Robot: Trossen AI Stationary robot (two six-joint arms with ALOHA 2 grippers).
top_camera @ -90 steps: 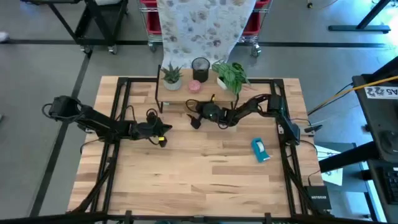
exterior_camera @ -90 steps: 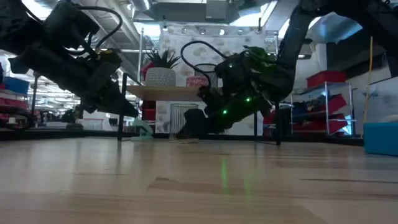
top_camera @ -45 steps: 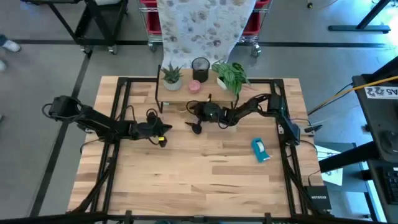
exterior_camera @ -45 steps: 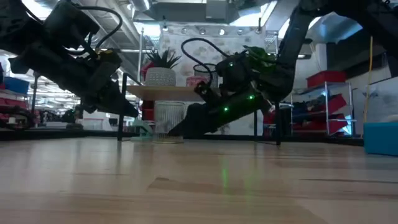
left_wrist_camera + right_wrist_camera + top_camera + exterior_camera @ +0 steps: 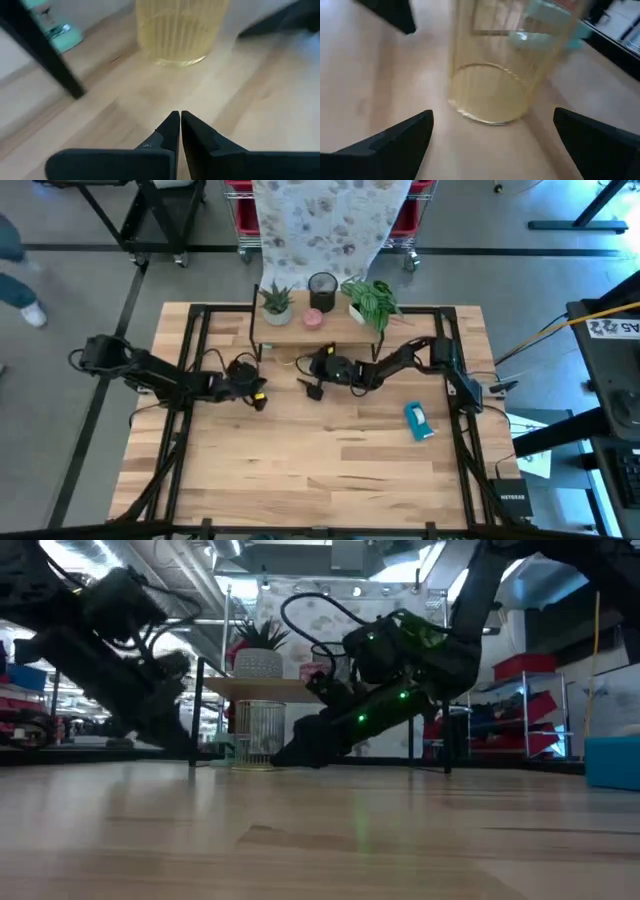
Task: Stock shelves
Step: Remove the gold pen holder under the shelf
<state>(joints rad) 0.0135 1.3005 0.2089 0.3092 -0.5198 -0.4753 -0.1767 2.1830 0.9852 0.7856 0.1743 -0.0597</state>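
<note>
Standing upright on the tabletop (image 5: 330, 450) under the shelves (image 5: 318, 328), a clear ribbed glass (image 5: 258, 735) sits free in front of the right gripper (image 5: 312, 387), whose fingers (image 5: 395, 140) are spread wide apart with nothing between them. A second ago that gripper lay closer to the rack with its dark tip at the glass; it has since pulled back toward the middle of the table, and in the low view the glass now shows whole beside the arm instead of hidden behind it. The left gripper (image 5: 257, 392) rests low on the table just left of the rack's front leg (image 5: 42, 50), its fingers (image 5: 170, 131) pressed together on nothing; compared with the earlier view it has shifted slightly toward the rack and the arm has dropped lower in the low view. On the top plank stand a spiky potted plant (image 5: 277, 302), a dark cup (image 5: 322, 285), a pink item (image 5: 312, 319) and a leafy plant (image 5: 370, 298), all unchanged. A blue box (image 5: 418, 421) lies on the table's right part, as before.
</note>
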